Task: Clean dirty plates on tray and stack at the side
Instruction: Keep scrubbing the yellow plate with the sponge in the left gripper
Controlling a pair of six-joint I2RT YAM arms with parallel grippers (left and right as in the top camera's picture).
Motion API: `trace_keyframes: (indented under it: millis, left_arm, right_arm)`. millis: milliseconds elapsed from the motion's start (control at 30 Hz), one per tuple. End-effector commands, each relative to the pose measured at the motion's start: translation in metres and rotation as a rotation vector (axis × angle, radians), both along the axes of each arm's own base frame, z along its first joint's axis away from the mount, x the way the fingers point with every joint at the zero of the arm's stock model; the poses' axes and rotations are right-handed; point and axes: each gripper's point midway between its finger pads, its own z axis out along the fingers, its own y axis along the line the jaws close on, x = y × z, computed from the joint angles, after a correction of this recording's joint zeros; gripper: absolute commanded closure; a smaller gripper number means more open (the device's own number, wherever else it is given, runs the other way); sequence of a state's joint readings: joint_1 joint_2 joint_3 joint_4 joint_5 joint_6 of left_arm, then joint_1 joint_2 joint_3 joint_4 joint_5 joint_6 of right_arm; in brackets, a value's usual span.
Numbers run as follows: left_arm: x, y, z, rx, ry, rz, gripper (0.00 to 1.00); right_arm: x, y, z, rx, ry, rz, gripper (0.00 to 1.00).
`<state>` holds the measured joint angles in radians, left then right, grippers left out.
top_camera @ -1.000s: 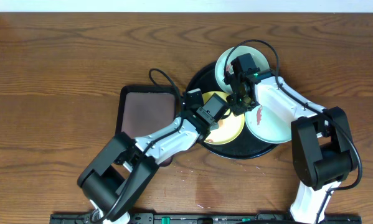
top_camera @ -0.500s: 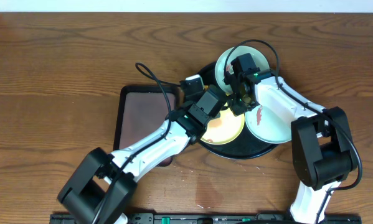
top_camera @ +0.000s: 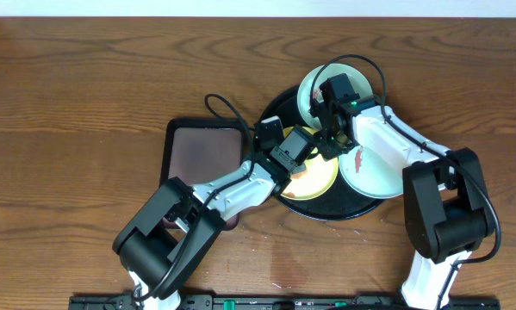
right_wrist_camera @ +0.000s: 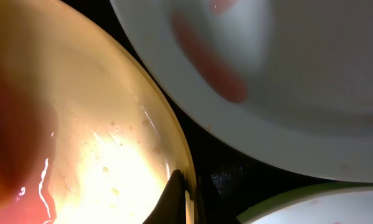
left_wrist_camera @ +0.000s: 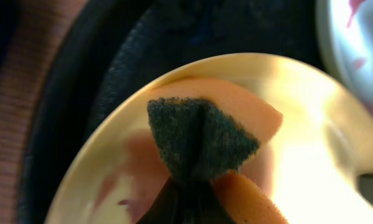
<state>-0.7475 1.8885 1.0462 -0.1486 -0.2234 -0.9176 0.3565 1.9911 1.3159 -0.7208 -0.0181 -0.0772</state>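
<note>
The pale yellow plate (top_camera: pixel 320 179) lies on the black tray (top_camera: pixel 273 110), with reddish smears showing on it in the left wrist view (left_wrist_camera: pixel 111 186). My left gripper (top_camera: pixel 297 162) is shut on an orange sponge with a dark green scouring face (left_wrist_camera: pixel 195 140), which presses on this plate. My right gripper (right_wrist_camera: pixel 187 200) is shut on the yellow plate's rim (right_wrist_camera: pixel 174 134). A mint plate with red smears (top_camera: pixel 374 164) rests at the tray's right. Another mint plate (top_camera: pixel 313 86) sits at the tray's far edge, partly under the right arm.
A rectangular maroon tray with a black rim (top_camera: pixel 204 155) lies just left of the black tray, and the left arm crosses its corner. Both arms meet over the black tray. Bare wooden table (top_camera: pixel 85 103) stretches to the left and back.
The left gripper pushed the sponge toward the far side of the yellow plate and has drawn back again. The right gripper has stayed still on the rim.
</note>
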Motion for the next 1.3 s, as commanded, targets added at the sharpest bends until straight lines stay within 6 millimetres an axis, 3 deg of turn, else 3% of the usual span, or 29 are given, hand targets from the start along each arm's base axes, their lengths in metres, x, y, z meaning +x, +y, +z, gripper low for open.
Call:
trace_keyframes:
  millis: [0, 167, 433, 533, 767, 1000, 1133, 1267]
  left_arm:
    - [-0.01, 0.024, -0.015, 0.114, 0.065, -0.04, 0.92]
    - [-0.011, 0.046, -0.01, 0.186, 0.075, -0.019, 0.92]
    - [0.0, 0.041, 0.047, 0.158, -0.057, -0.072, 0.92]
    - [0.0, 0.032, 0.059, 0.102, -0.083, -0.057, 0.92]
    - [-0.015, 0.001, 0.033, -0.025, 0.0, -0.029, 0.92]
    - [-0.035, -0.012, -0.012, -0.015, 0.125, -0.072, 0.92]
    - [-0.042, 0.01, -0.017, 0.07, 0.161, -0.043, 0.93]
    - [-0.04, 0.041, -0.007, 0.186, 0.14, 0.014, 0.93]
  right_arm:
    - [-0.015, 0.004, -0.015, 0.017, 0.069, 0.017, 0.99]
    - [-0.014, 0.003, -0.015, 0.014, 0.068, 0.016, 0.99]
    - [-0.014, 0.003, -0.015, 0.014, 0.068, 0.016, 0.99]
    - [-0.014, 0.003, -0.015, 0.014, 0.068, 0.016, 0.99]
    - [-0.014, 0.003, -0.015, 0.014, 0.068, 0.016, 0.99]
    - [-0.014, 0.003, -0.015, 0.014, 0.068, 0.016, 0.99]
    - [-0.014, 0.003, -0.015, 0.014, 0.067, 0.016, 0.99]
    - [-0.014, 0.003, -0.015, 0.014, 0.067, 0.016, 0.99]
